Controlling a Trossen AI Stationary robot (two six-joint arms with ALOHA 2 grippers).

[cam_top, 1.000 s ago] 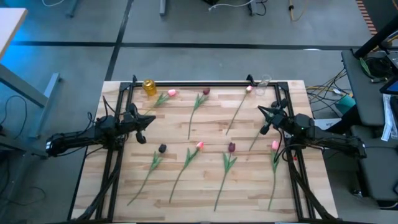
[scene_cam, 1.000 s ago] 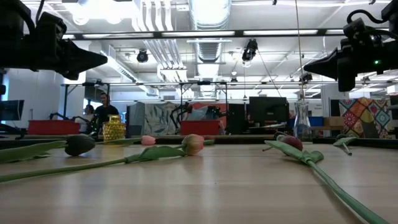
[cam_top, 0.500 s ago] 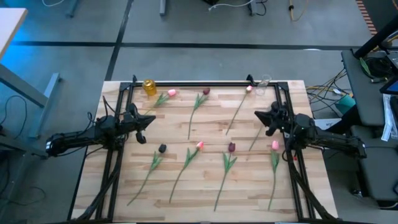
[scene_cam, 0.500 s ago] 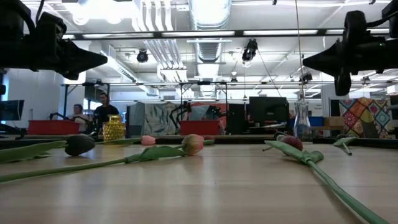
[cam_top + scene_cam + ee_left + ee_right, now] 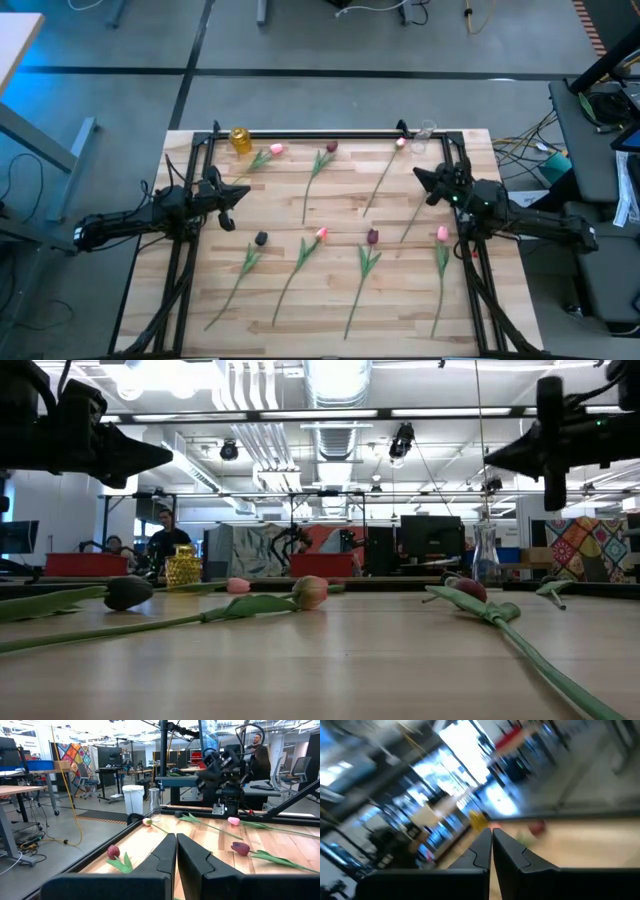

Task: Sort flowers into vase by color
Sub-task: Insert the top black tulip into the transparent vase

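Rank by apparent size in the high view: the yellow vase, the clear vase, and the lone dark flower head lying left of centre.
1. Yellow vase, roughly tied for largest.
2. Clear vase, about as large, though its transparent outline is faint, so this is less certain.
3. Dark flower head, smallest.

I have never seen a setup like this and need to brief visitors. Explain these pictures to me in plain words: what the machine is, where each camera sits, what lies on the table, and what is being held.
This is a robot with two dark arms at a wooden table, each ending in a two-finger pincer. One camera looks straight down from above, one sits level with the tabletop, and one rides on each wrist, looking past that arm's fingers. The left pincer hovers over the table's left side, shut. The right pincer hovers at the right side, shut too. Neither holds anything. On the wood lie the flowers: tulips on long green stems, some pink, some dark maroon. A yellow vase stands at the far left corner, a clear vase at the far right. No flower is in a vase yet.
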